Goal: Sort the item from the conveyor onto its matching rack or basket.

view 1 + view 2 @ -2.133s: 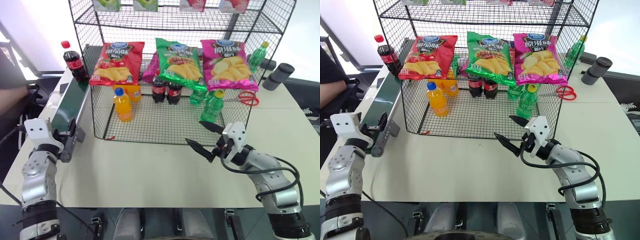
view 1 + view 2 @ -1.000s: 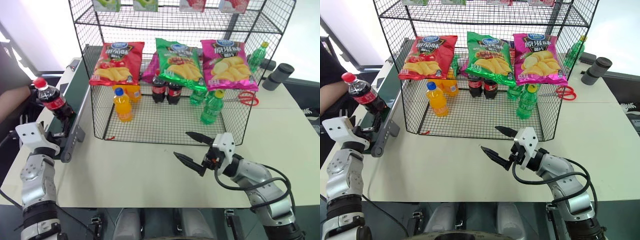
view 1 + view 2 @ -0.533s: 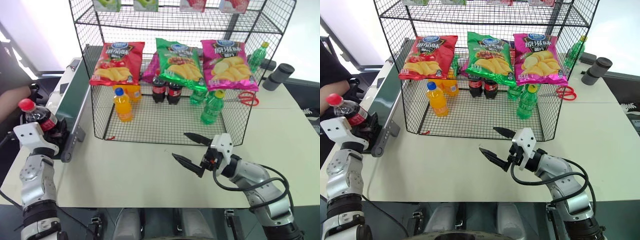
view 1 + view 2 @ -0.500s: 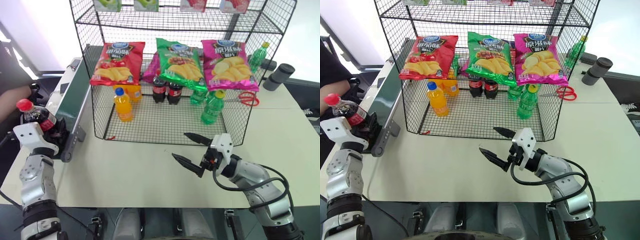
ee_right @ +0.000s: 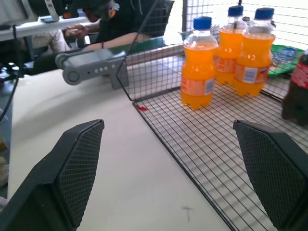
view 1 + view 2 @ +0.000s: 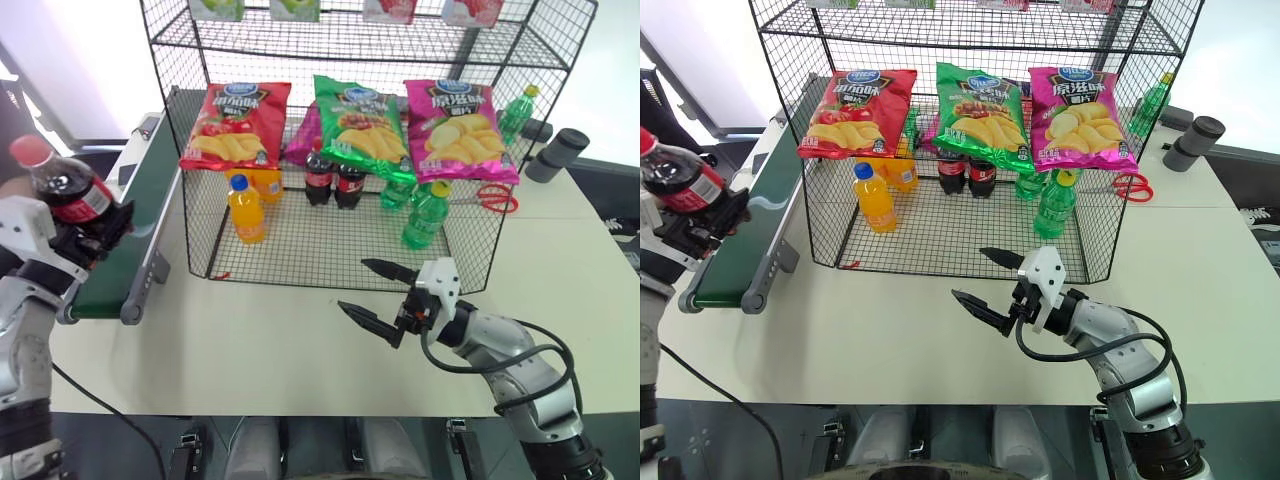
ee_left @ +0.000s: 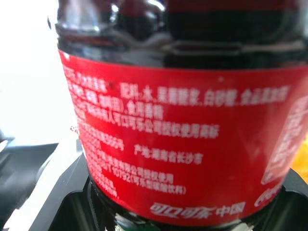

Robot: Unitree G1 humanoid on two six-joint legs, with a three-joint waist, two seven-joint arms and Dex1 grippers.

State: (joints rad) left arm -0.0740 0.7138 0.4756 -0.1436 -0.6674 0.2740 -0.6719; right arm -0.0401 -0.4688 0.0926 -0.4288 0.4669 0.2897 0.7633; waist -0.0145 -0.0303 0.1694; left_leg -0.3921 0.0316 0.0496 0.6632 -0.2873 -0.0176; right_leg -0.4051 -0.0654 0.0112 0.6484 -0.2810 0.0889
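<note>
At the far left, the left gripper [image 6: 100,228] has its jaws clamped on the cola bottle [image 6: 62,185], which is held clear above the near end of the conveyor [image 6: 135,228], tilted with its red cap [image 6: 27,149] leaning up and to the left. In the left wrist view the bottle's red label [image 7: 183,144] sits right up against the camera between the black fingers.

The conveyor runs along the left edge of the desk [image 6: 270,340], from near to far, just beside the left wall of the wire rack [image 6: 350,150]. Its green belt carries nothing in the stretch that shows.

In the rack's bottom basket [image 6: 330,250], orange-drink bottles [image 6: 246,210] stand on the left, two cola bottles [image 6: 333,180] stand in the middle toward the back, and green bottles [image 6: 424,214] stand on the right. Above them hang three chip bags: a red one [image 6: 235,125], a green one [image 6: 360,125] and a pink one [image 6: 460,130].

The right gripper [image 6: 378,297] hovers over the bare desk just in front of the basket's near wall, pointing left, its jaws spread wide and holding nothing.

Red scissors [image 6: 490,197] lie on the desk to the right of the rack, and a dark cylinder [image 6: 556,153] lies farther right.
</note>
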